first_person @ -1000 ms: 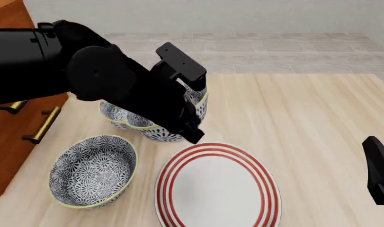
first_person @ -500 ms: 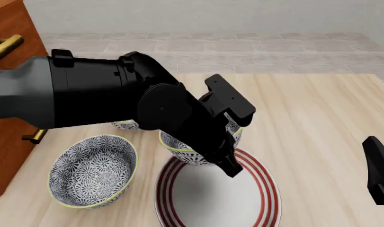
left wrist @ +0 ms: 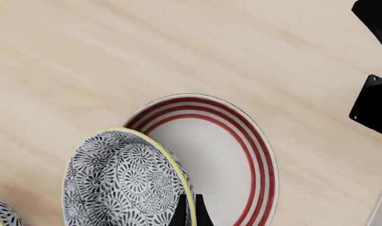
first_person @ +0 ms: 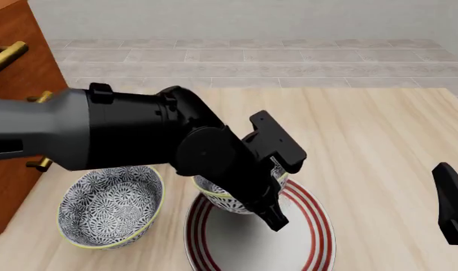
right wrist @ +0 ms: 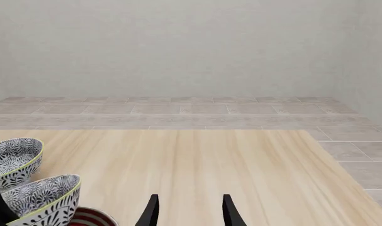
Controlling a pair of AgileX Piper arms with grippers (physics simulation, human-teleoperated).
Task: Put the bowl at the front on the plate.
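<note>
Over the pale wood table (first_person: 379,130), the left gripper (left wrist: 188,212) pinches the bowl (left wrist: 125,181) by its rim, seemingly clear of the plate (left wrist: 241,155) for lowering; the right gripper (right wrist: 187,212) idles, fingers apart.

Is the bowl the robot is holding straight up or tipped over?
Straight up. In the left wrist view the bowl is upright over the plate, its patterned inside facing up, with the fingers pinching its rim.
</note>
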